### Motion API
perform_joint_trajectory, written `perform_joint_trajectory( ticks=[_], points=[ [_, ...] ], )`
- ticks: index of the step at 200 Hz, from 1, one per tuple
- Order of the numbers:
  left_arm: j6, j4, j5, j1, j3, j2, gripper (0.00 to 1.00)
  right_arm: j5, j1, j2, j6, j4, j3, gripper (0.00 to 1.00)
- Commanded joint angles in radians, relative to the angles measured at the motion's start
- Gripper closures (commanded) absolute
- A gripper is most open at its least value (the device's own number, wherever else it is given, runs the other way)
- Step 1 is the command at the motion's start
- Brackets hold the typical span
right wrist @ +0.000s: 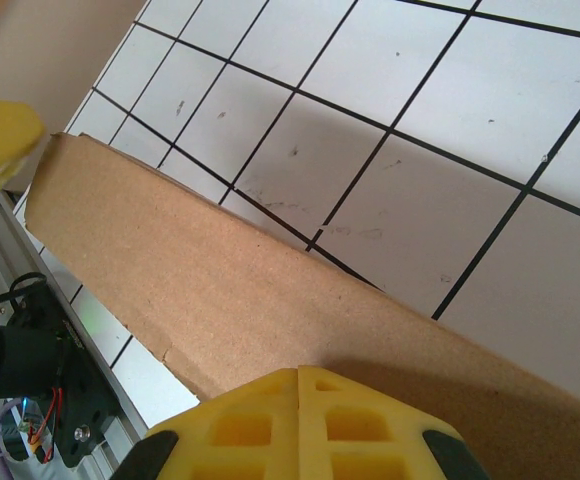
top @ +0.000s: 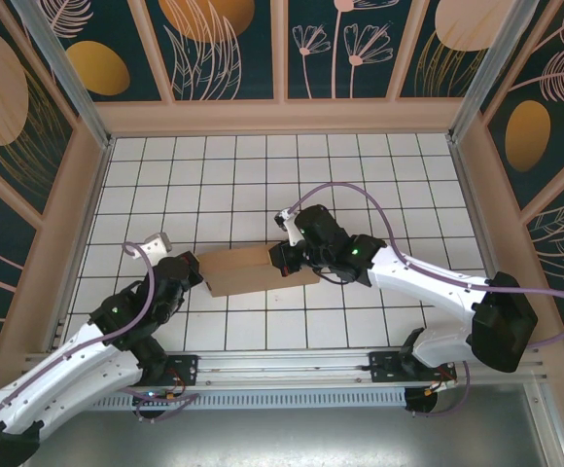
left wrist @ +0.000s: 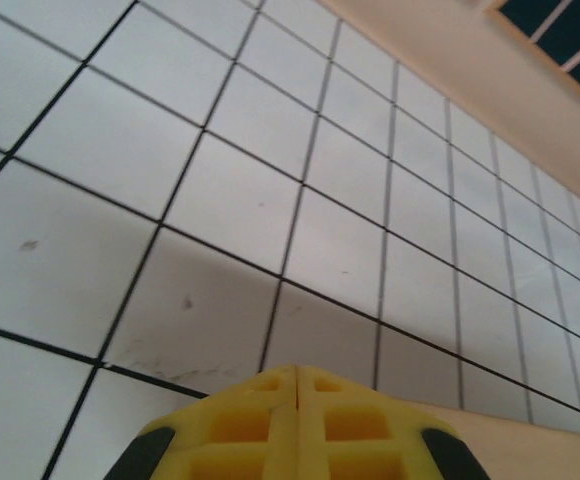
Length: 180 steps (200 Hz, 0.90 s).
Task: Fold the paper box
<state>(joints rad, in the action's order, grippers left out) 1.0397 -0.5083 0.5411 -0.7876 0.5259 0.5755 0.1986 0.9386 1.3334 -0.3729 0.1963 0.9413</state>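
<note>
Both jaws are pressed together. Your left jaws sit at the left end of the paper box point(top: 253, 270), your right jaws over its middle. Brown and elongated, it lies in the middle of the gridded tabletop point(top: 360, 175).

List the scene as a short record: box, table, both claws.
paper box: plain brown cardboard, lying mid-table between the two arms
table: white tiles with black grid lines
left claw: shut, at the box's left end
right claw: shut, over the box's middle, tips over the cardboard
contact: cannot tell whether either claw presses on the box
</note>
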Motion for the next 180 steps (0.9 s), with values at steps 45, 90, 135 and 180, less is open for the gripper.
perform_joint_trajectory(
  ticks=[45,90,135,180],
  points=[
    [0.091,0.066,-0.067,0.055,-0.09,-0.016,1.0,-0.01,0.019,-0.003,-0.006,0.032,-0.044,1.0],
    [0.121,0.134,-0.108,0.085,-0.164,-0.047,1.0,0.004,0.023,0.01,-0.007,0.032,-0.041,1.0],
    [0.205,0.314,-0.227,0.108,-0.291,-0.071,1.0,0.007,0.034,0.022,-0.003,0.044,-0.026,1.0],
    [0.237,0.465,-0.306,0.108,-0.364,-0.075,1.0,-0.004,0.043,0.036,0.001,0.069,-0.007,1.0]
  ],
)
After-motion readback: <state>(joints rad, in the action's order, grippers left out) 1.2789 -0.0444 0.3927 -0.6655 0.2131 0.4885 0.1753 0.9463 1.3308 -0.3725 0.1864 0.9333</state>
